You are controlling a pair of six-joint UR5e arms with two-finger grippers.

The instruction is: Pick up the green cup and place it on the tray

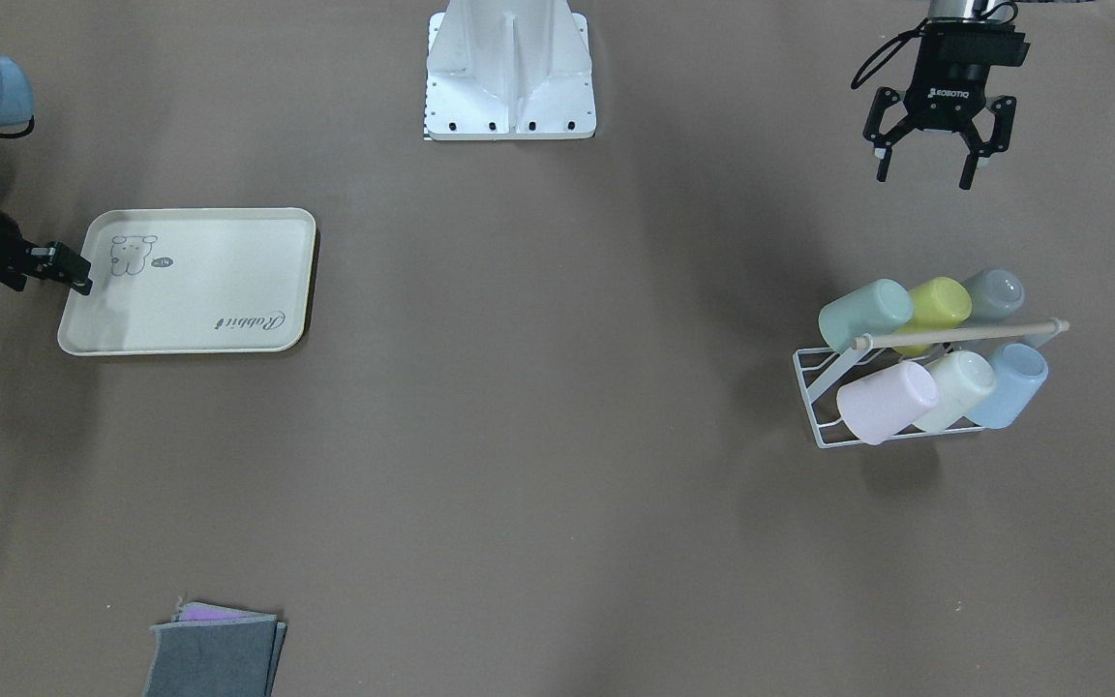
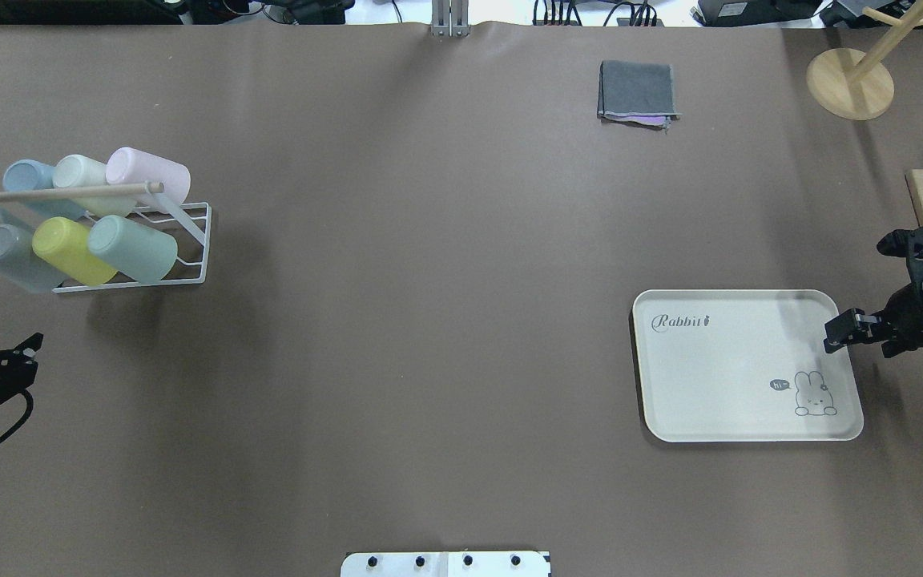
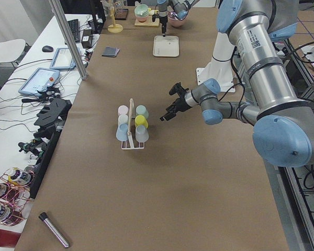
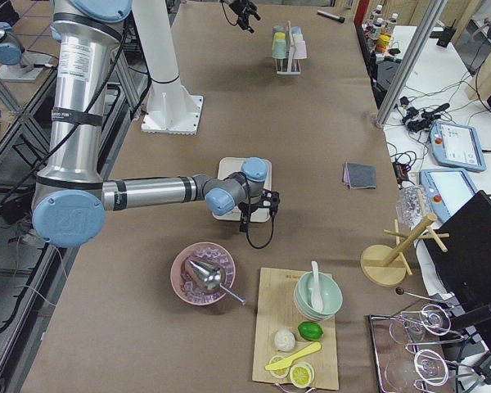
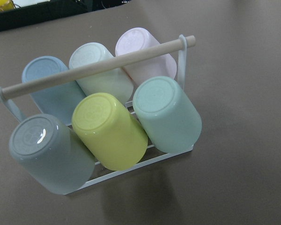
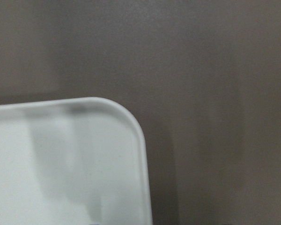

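Note:
The green cup (image 1: 865, 312) lies on its side in a white wire rack (image 1: 814, 387), at the end of the row nearer the robot, next to a yellow-green cup (image 1: 940, 302). It also shows in the overhead view (image 2: 133, 247) and the left wrist view (image 5: 167, 114). My left gripper (image 1: 925, 180) is open and empty, hovering apart from the rack on the robot's side. The cream tray (image 1: 190, 319) lies empty on the right side of the table (image 2: 718, 365). My right gripper (image 1: 74, 276) looks open and empty, low over the tray's outer edge (image 6: 140, 140).
The rack also holds grey (image 1: 995, 293), pink (image 1: 885, 400), cream (image 1: 956, 387) and blue (image 1: 1010, 384) cups under a wooden handle bar (image 1: 964, 332). A folded grey cloth (image 1: 214, 653) lies at the operators' edge. The robot base (image 1: 509, 77) stands mid-table. A wooden stand (image 2: 850, 80) is at the far right.

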